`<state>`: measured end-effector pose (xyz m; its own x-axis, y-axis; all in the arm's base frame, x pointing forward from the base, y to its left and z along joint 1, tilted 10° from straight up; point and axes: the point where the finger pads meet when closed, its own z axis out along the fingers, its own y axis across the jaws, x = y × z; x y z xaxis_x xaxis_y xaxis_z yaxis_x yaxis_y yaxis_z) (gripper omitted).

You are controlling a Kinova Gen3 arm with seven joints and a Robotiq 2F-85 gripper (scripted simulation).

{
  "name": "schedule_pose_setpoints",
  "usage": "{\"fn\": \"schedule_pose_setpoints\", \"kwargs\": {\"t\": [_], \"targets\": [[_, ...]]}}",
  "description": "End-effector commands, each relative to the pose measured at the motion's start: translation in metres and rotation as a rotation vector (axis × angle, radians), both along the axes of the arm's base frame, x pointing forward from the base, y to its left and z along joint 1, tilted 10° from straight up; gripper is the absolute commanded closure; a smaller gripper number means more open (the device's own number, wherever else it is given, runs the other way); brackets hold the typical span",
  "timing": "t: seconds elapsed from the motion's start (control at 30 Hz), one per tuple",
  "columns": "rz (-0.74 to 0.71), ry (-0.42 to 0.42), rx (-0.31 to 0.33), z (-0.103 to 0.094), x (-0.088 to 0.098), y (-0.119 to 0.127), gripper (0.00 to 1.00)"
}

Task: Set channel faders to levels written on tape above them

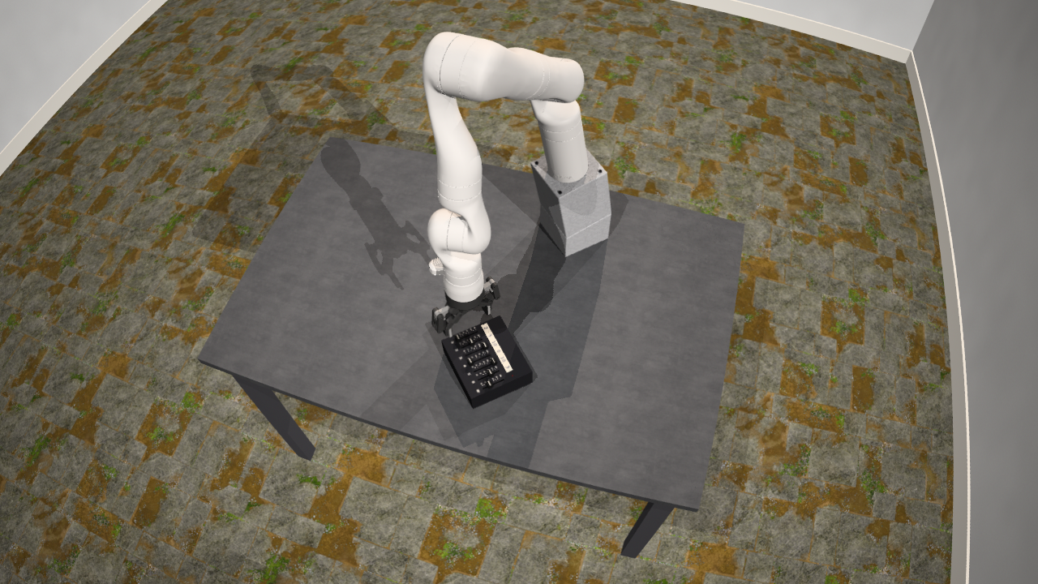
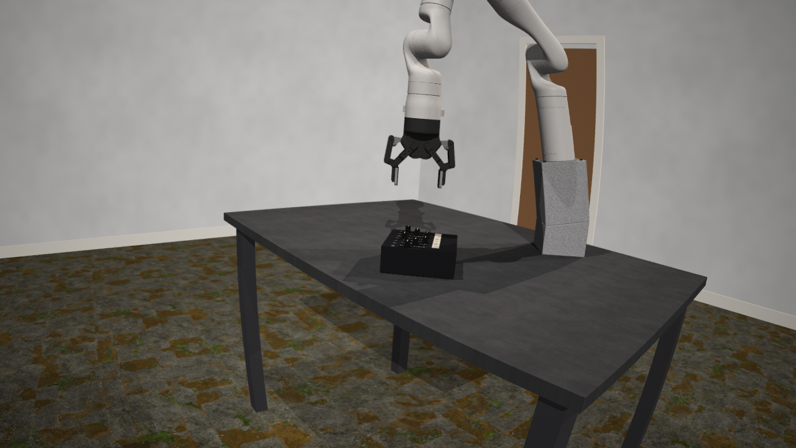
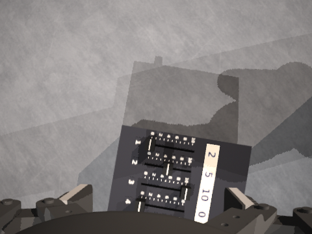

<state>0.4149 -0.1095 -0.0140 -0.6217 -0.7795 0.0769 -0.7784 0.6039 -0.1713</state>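
Note:
The black lighting desk [image 1: 499, 380] [image 2: 414, 261] [image 3: 127, 169] stands upright on the table [image 1: 311, 290] [image 2: 556, 323]. My gripper [image 1: 464, 318] [image 2: 417, 182] [image 3: 157, 201] is open and empty, and hangs well above the desk's far end. In the wrist view the pale tape [image 3: 208, 184] reads 2, 5, 10, 0; the rest of it is hidden behind my gripper. Channel 1's cap [image 3: 150, 143] sits low on its scale, channel 2's cap [image 3: 168, 168] near the middle, channel 3's cap [image 3: 186, 191] by the tape, and channel 4's cap [image 3: 140, 207] at the far end from the tape. The other faders are hidden.
The arm's grey pedestal [image 1: 576, 210] [image 2: 562, 223] stands on the table's back part, behind the desk. A brown door [image 2: 584, 111] is in the wall behind it. The table's front edge lies close to the desk.

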Motion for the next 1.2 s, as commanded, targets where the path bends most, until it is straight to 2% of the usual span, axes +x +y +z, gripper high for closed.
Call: {"fn": "schedule_pose_setpoints", "kwargs": {"t": [0.0,0.5,0.57,0.77,0.93,1.17], "targets": [[0.003,0.011,0.006,-0.004,-0.003,-0.009,0.0],[0.83,0.133,-0.061,-0.028,0.001,-0.041,0.0],[0.83,0.133,-0.061,-0.028,0.001,-0.041,0.0],[1.091,0.157,-0.082,-0.035,0.005,-0.048,0.0],[1.249,0.168,-0.096,-0.039,0.007,-0.052,0.0],[1.349,0.173,-0.106,-0.042,0.009,-0.055,0.0]]}}
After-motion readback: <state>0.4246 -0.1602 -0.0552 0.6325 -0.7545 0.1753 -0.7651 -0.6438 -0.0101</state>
